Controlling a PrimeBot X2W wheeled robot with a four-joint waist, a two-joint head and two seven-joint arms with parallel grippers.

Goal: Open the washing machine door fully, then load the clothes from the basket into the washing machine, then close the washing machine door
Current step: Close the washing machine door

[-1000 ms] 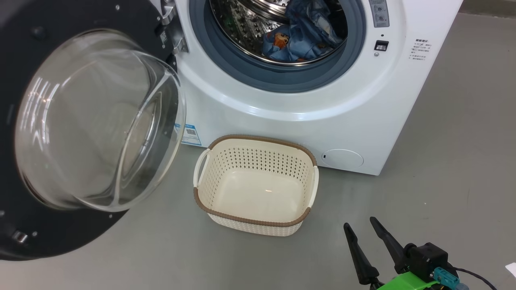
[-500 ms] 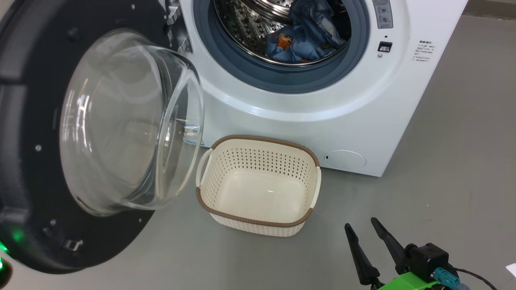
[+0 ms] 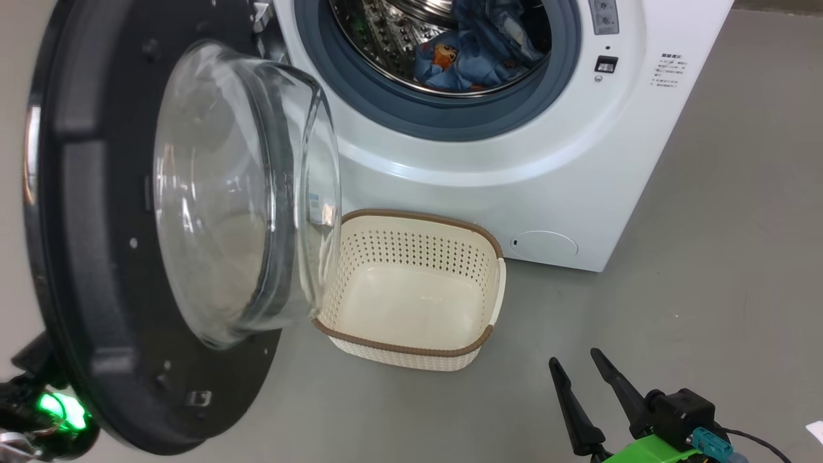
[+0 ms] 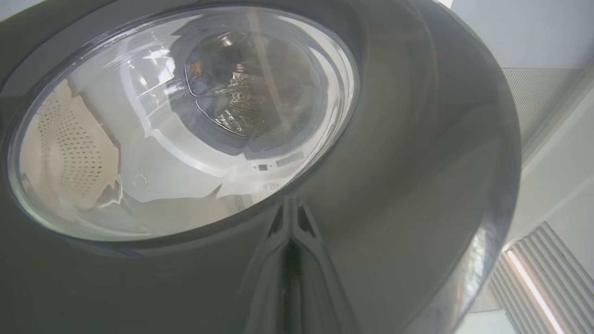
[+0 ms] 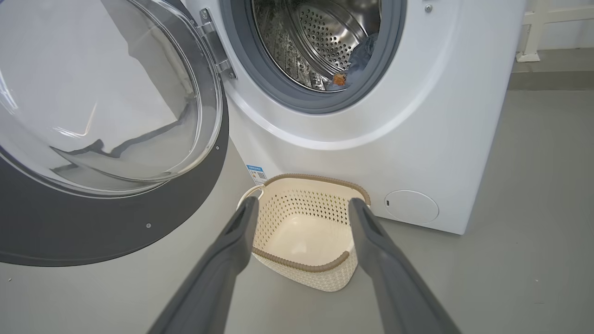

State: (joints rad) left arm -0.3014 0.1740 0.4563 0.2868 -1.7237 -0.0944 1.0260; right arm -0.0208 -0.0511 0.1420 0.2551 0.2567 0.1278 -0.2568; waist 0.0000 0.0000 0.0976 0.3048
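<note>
Evidently the closed left claw [image 4: 291, 246] presses the door [image 3: 96, 257] to shut in the clothes [image 3: 476, 58]; right claw [image 3: 574, 358] idles wide.

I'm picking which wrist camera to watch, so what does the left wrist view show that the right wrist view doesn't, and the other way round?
Left wrist view: the washing machine door's glossy black outer face, the shut left gripper against it, a slatted panel beyond. Right wrist view: the door's inner side, its hinge, the blue energy sticker, the round service flap, the open right gripper. Shared: the door's glass bowl, the empty basket, and the washing machine with its steel drum, seen warped through that glass from the left wrist.
</note>
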